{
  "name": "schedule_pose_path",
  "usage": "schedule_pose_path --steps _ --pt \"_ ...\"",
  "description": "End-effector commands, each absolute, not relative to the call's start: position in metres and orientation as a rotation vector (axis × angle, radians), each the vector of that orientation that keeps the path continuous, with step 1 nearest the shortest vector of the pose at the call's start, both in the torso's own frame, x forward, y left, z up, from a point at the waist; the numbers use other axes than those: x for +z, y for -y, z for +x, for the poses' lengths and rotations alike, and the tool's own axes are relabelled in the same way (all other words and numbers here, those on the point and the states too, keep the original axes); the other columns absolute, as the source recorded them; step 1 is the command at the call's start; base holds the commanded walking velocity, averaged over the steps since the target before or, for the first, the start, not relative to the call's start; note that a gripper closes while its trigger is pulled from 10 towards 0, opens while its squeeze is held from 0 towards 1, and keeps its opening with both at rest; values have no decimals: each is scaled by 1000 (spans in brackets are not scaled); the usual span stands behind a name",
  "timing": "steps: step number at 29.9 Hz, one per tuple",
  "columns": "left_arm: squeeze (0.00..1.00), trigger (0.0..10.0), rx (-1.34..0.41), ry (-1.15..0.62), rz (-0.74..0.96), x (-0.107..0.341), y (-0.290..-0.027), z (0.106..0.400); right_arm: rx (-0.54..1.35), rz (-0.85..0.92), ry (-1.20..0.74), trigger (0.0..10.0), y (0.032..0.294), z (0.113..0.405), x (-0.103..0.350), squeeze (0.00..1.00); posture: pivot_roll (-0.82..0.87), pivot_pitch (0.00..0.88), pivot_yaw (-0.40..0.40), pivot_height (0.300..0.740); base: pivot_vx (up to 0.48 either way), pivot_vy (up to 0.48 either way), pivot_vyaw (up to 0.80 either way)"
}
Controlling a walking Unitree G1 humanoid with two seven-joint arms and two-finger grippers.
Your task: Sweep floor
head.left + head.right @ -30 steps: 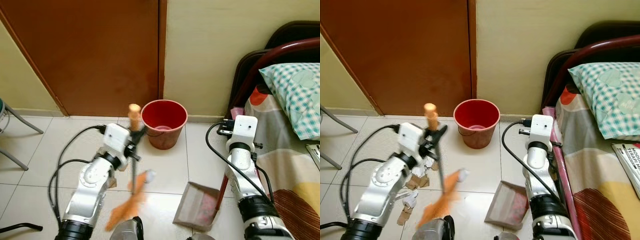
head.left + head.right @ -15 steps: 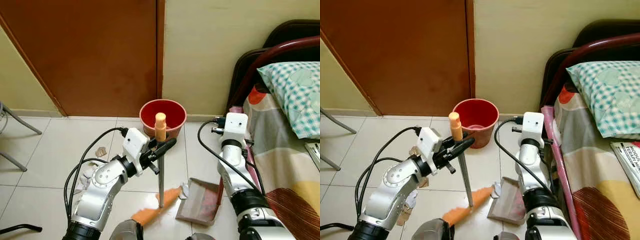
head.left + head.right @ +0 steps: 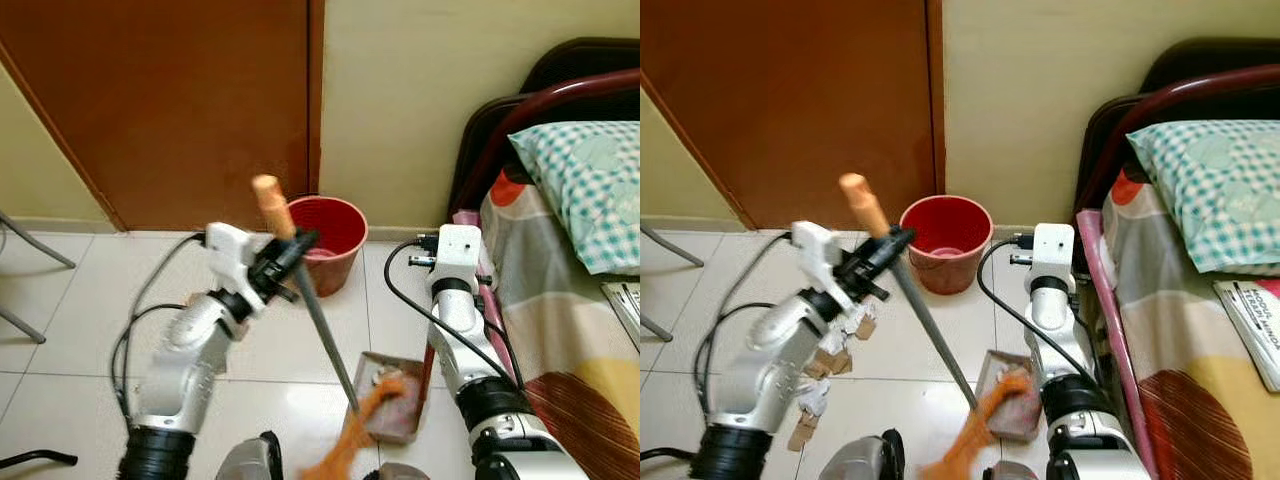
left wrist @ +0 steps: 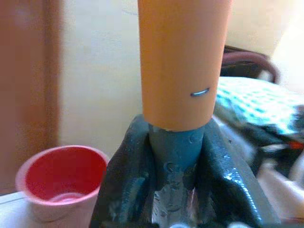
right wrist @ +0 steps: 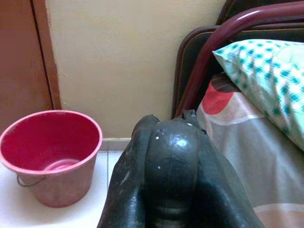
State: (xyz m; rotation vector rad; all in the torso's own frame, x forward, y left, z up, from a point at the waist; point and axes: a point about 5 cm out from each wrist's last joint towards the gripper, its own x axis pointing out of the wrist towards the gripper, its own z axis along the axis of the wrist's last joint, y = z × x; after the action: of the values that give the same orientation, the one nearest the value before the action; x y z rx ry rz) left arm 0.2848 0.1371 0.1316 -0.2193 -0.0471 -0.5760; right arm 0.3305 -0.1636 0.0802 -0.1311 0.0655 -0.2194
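I see the bed (image 3: 585, 300) to the right of the red bucket (image 3: 325, 243), which stands on the tiled floor (image 3: 80, 300) against the wall beside the brown door (image 3: 170, 100). My left gripper (image 3: 290, 255) is clamped on the broom (image 3: 310, 300) just below its orange grip, in front of the bucket; the shaft slants down to orange bristles at the dustpan (image 3: 392, 410). My right gripper (image 5: 164, 166) has its fingers pressed together; they hold the dustpan's handle. Paper scraps (image 3: 825, 365) lie left of the bucket.
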Motion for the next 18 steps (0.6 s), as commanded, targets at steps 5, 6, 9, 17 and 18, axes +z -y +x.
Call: schedule_pose_path --steps 5,6,9,17,18 --pt "0 10000 -489 62 -167 133 -165 279 -249 -115 -63 10000 178 327 80 0 22 106 -15 740 0 0 0" --pt "0 10000 -489 62 -167 133 -165 279 -249 -115 -63 10000 178 327 80 0 22 106 -15 740 0 0 0" --pt "0 10000 -480 60 -168 133 -168 278 -254 -113 -63 10000 180 326 79 0 24 108 -16 740 0 0 0" --pt "0 10000 -524 -1 -180 128 -173 268 -253 -119 -72 10000 184 326 78 0 23 107 -15 740 0 0 0" --pt "0 10000 -522 -8 -164 127 -176 267 -257 -128 -76 10000 185 326 78 0 23 107 -15 740 0 0 0"
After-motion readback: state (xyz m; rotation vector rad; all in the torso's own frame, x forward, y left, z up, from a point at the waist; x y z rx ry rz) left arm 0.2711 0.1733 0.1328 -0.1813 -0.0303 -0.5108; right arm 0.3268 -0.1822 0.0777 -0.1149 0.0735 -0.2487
